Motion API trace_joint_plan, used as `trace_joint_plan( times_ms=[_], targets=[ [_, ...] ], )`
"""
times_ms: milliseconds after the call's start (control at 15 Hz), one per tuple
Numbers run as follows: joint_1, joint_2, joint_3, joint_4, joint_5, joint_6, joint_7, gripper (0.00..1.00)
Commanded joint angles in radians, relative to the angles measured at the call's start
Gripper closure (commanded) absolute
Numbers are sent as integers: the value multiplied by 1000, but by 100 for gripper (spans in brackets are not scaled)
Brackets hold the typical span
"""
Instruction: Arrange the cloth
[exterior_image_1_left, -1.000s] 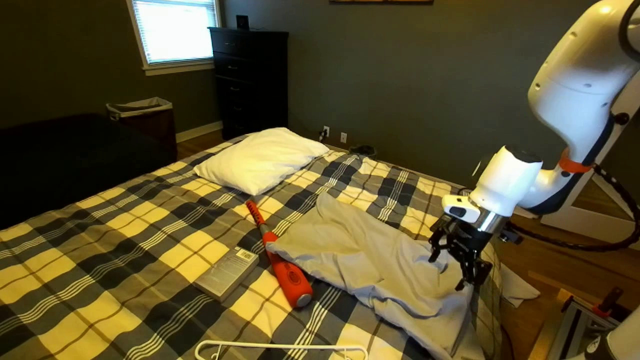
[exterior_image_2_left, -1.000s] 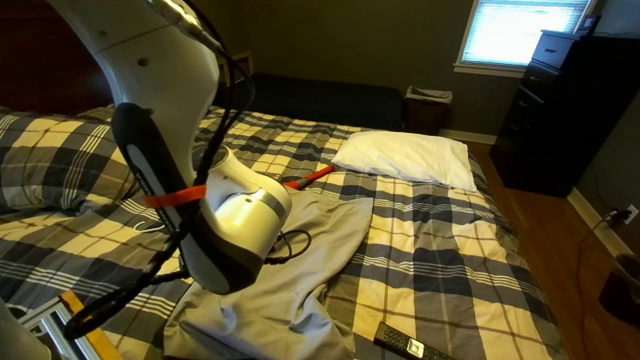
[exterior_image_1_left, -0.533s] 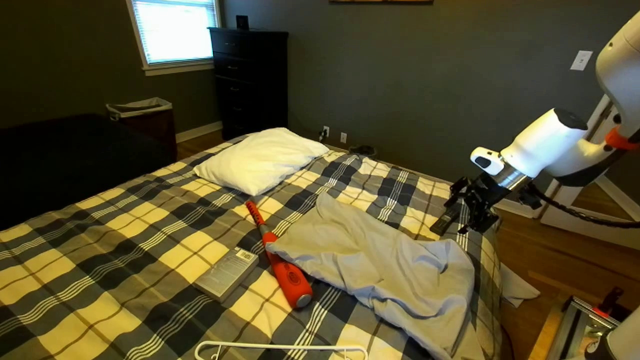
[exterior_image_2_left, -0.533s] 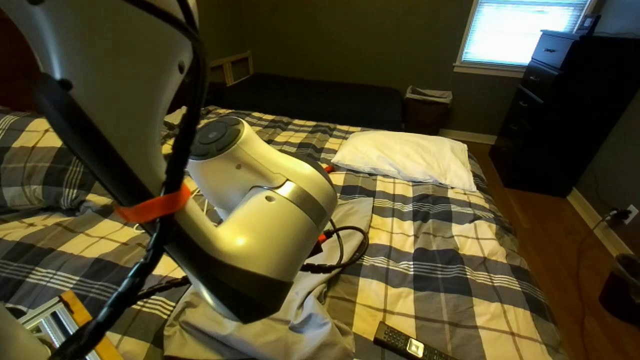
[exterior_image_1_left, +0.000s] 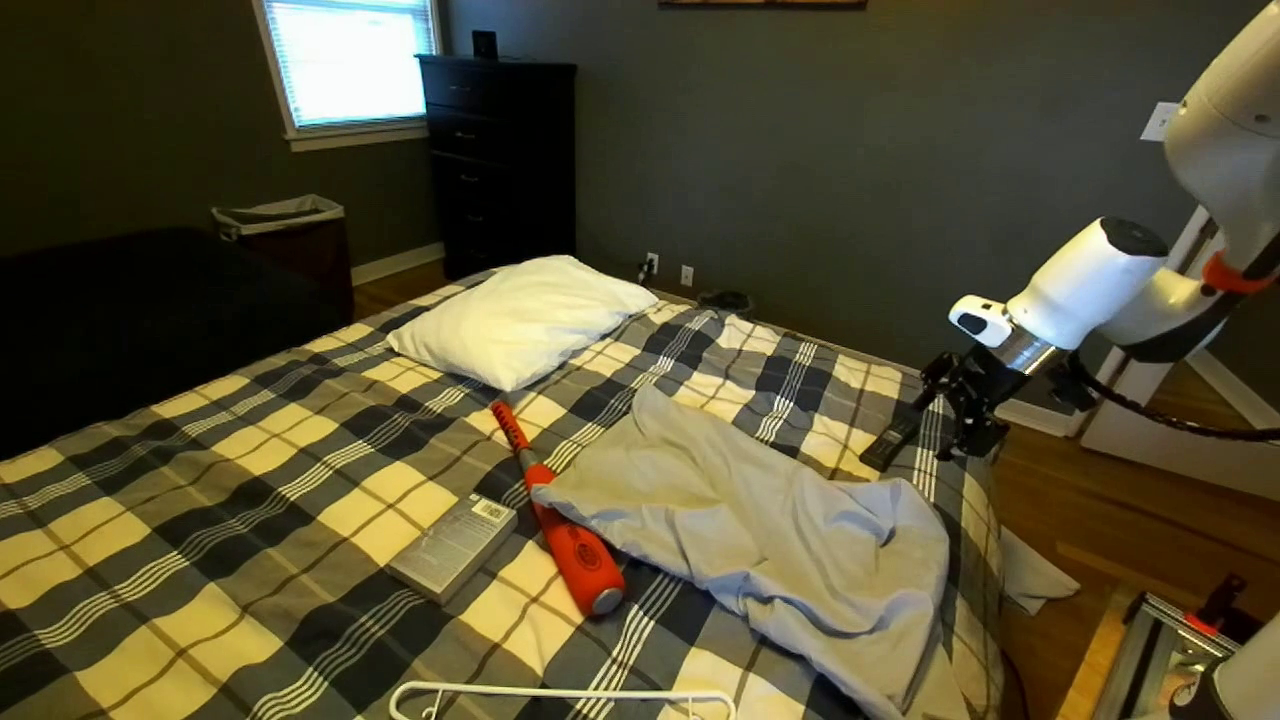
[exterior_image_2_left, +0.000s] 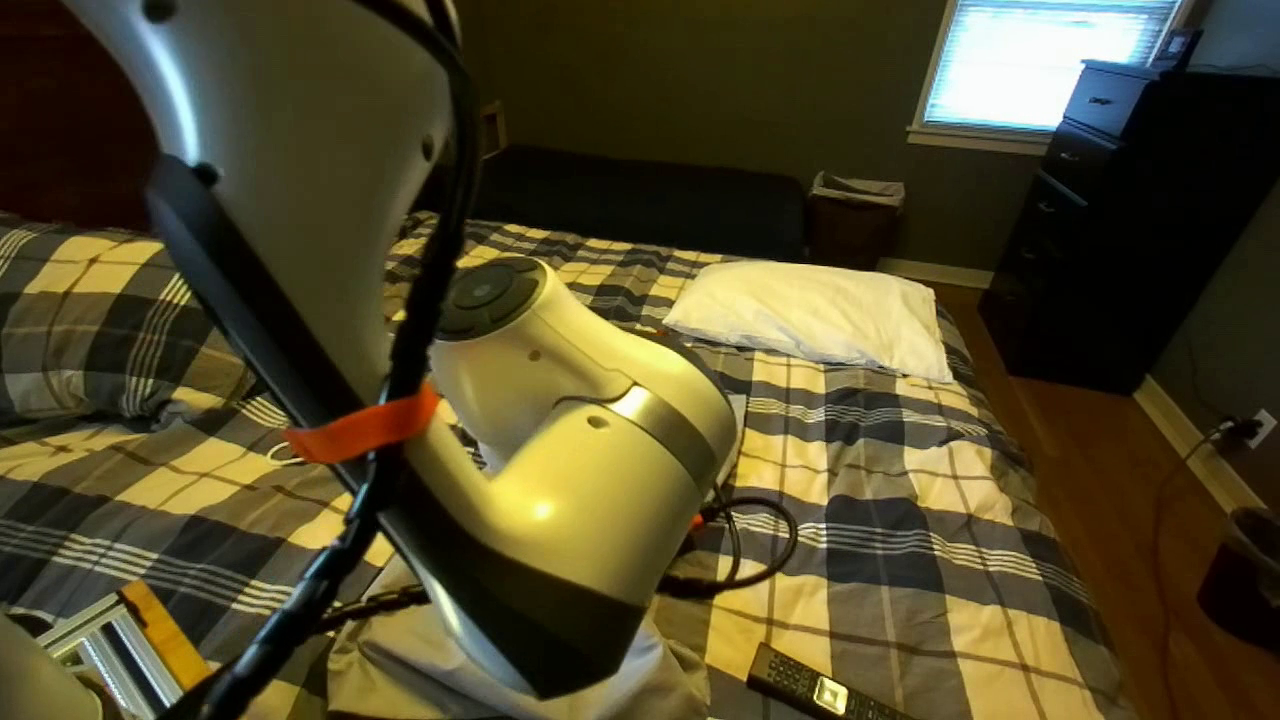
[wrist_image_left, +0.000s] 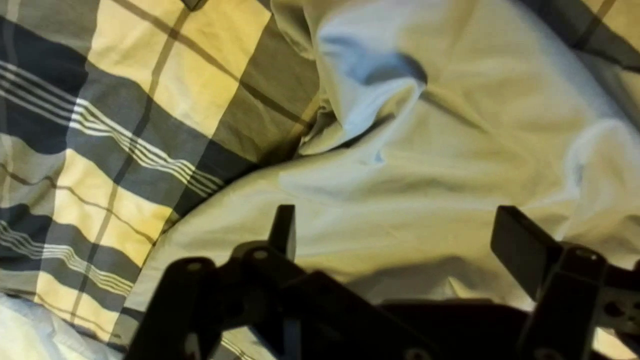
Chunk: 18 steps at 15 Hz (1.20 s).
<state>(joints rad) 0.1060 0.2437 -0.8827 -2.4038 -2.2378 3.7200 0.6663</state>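
The cloth (exterior_image_1_left: 760, 520) is a pale grey-blue wrinkled sheet lying on the plaid bed, one corner over a red bat. In an exterior view the arm covers much of it, leaving its near end (exterior_image_2_left: 420, 660) visible. In the wrist view the cloth (wrist_image_left: 425, 165) fills the middle and right, with a raised fold at the top. My gripper (exterior_image_1_left: 932, 430) is in the air beyond the cloth's right end, close to the remote in that picture. In the wrist view the gripper (wrist_image_left: 395, 225) has its fingers wide apart with nothing between them. In the exterior view from behind the arm, the gripper is hidden.
A white pillow (exterior_image_1_left: 520, 320) lies at the far side. The red bat (exterior_image_1_left: 570, 530), a grey box (exterior_image_1_left: 455, 550) and a white hanger (exterior_image_1_left: 560, 690) lie on the bed. A black remote (exterior_image_2_left: 820, 690) lies beside the cloth. A metal-railed stand (exterior_image_1_left: 1150, 650) is near the robot base.
My gripper has risen from over the cloth's right end and moved back toward the remote; over the last half second it has shifted only slightly. The cloth looks the same.
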Motion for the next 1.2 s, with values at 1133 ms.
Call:
trace_joint_plan(
  times_ms=[1133],
  targets=[
    [-292, 660, 162, 599, 27, 219, 200, 0]
  ],
)
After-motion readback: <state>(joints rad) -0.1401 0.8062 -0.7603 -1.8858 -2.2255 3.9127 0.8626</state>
